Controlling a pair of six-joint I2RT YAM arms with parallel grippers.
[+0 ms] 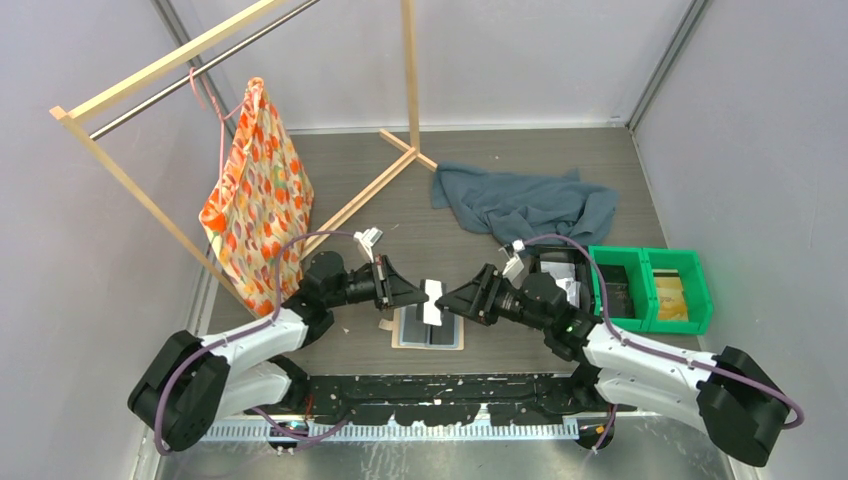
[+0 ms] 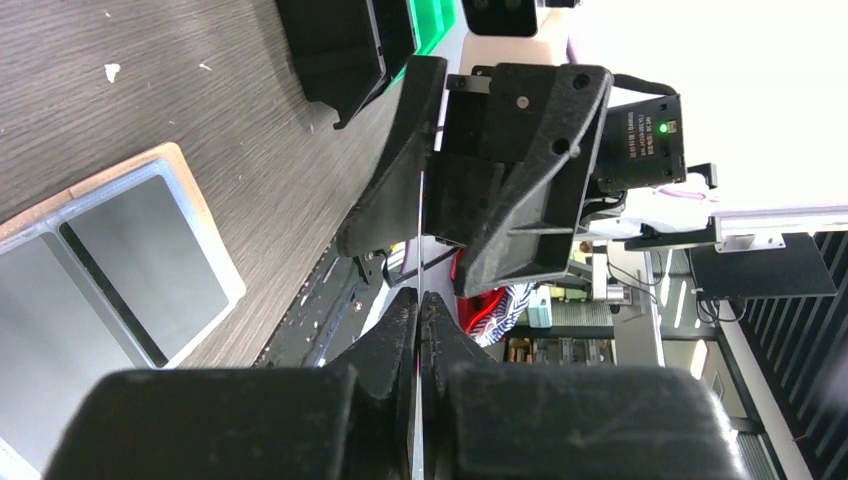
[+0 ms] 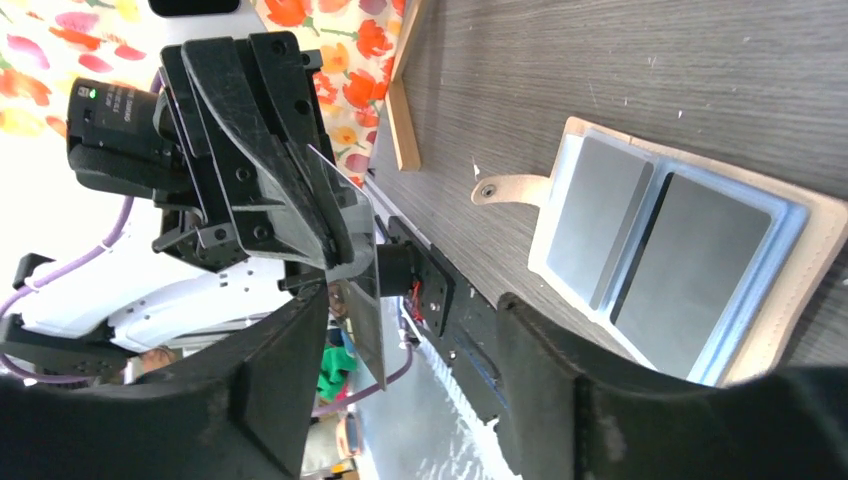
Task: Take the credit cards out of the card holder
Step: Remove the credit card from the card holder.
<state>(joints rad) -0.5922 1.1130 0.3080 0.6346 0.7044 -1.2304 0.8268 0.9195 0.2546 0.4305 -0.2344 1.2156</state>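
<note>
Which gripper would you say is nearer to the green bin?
Right. The right gripper hangs over the card holder, on the green bin's side; the left gripper faces it from the far side, farther off.

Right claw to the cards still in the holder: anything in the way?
Nothing covers the two cards in the open card holder. But the card pinched in the left claw hangs above it, right before the open right claw.
</note>
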